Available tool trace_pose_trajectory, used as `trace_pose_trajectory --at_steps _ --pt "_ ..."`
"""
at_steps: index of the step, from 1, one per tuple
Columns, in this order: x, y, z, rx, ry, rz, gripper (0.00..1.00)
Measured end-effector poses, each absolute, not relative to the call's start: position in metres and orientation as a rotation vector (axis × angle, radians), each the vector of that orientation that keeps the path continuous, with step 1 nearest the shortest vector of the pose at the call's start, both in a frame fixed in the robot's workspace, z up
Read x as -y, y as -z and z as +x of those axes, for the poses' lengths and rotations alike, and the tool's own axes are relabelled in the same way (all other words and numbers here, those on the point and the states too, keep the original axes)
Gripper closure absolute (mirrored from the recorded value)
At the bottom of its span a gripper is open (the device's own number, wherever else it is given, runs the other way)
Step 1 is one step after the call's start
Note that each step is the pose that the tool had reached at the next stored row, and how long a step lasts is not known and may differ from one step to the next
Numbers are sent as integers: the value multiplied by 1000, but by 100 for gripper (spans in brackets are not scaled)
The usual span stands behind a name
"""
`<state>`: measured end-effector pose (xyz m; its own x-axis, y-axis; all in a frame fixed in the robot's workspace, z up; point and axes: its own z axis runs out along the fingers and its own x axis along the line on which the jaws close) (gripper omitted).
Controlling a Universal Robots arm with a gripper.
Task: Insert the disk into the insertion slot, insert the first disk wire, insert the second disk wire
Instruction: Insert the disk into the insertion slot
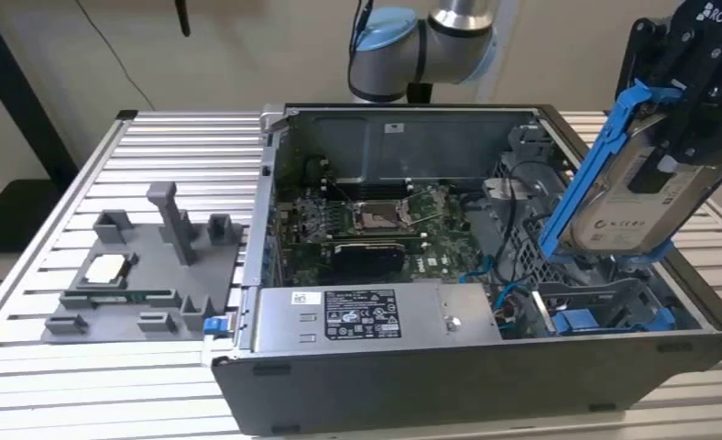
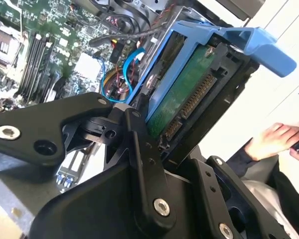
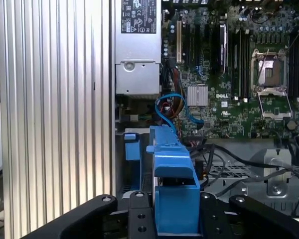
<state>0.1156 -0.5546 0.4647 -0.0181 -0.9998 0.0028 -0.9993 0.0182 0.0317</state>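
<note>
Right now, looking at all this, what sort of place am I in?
Most likely a robotics lab or test bench: a robot arm holds the disk over an opened computer case, which sits on a slotted metal table.

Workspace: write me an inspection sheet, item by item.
Surface: ribbed metal table, carrying an open computer case.
Job's things: disk in its blue carrier, held steeply tilted above the case at the exterior view's right, not yet inserted.
Clutter: grey fixture tray on the table at the exterior view's left.
Hand: hand holding the disk.
Cables: blue wires looped beside the motherboard; black cables across the case floor.
Surroundings: a person close by in the second wrist view.
</note>
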Motion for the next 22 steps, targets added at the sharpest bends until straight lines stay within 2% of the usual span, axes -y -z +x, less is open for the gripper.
trace_pose_trajectory --at_steps 22 --pt "567 -429 123 2228 26 2188 68"
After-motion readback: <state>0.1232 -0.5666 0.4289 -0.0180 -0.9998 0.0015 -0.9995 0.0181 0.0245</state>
